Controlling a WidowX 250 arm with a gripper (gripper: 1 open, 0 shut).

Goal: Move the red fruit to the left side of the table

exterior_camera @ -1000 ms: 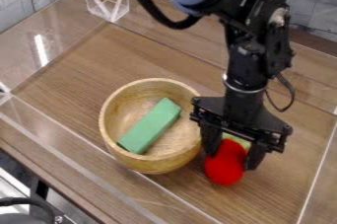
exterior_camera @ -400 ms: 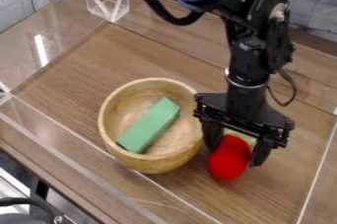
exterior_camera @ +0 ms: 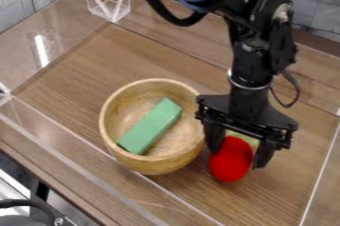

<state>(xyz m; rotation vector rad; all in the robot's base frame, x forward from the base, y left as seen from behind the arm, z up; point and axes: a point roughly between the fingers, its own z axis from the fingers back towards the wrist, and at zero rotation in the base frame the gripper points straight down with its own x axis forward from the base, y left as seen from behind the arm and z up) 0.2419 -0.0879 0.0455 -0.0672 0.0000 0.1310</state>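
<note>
The tabletop (exterior_camera: pixel 95 51) is spreading out under everything, its bare wood running away from the pincer toward the left of the view, where the red fruit is meant to go. Above it the dark arm (exterior_camera: pixel 240 31) is reaching down from the top of the view, ending in the pincer (exterior_camera: pixel 240 144). The bowl (exterior_camera: pixel 111 105) is sitting just beside the pincer, on the left of the view, and the green block (exterior_camera: pixel 150 125) is lying inside it, leaning lengthwise toward the upper right. The red fruit (exterior_camera: pixel 232 160) is resting on the near side of the pincer, directly below it in the view and close up against its tips, between the bowl's right edge and the right part of the tabletop. Its long axis seems to be running roughly toward and away from the pincer, with the pale green top at the pincer's end and the red body pointing to the near edge. The pincer is gripping the fruit, its jaws set to either side of the green top. The coming move is probably turning on that grip: the red body is lying nearer the viewer than the tips, but the pincer is already holding the fruit by its green top.
</note>
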